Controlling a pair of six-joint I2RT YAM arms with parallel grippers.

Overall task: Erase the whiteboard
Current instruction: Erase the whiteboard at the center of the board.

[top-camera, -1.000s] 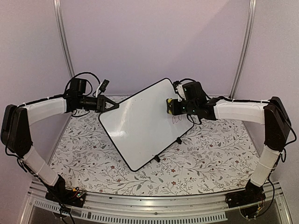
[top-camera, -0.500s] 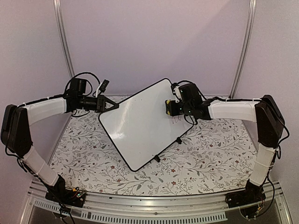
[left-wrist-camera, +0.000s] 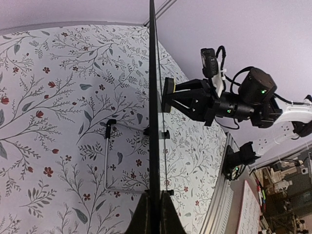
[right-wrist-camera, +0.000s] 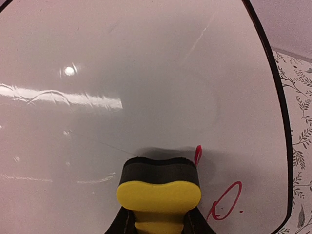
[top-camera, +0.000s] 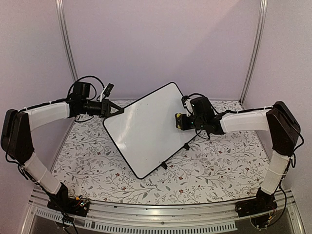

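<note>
Whiteboard (top-camera: 146,131) is standing tilted on the counter (top-camera: 219,161), with the left end effector (top-camera: 116,110) pinching its left corner. Right end effector (top-camera: 181,121) is clamping a yellow eraser (right-wrist-camera: 158,183) against its face. Most is looking clean, with red strokes (right-wrist-camera: 224,202) awaiting wiping.

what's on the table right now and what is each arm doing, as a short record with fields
surface: table with a floral cover
main object: whiteboard, propped up at a tilt, black frame
left gripper: shut on the whiteboard's edge, steadying it
right gripper: shut on a yellow and black eraser
eraser contact: dark pad pressed on the board's face, near its right edge
board face: mostly clean
left to erase: red marks just right of the eraser
</note>
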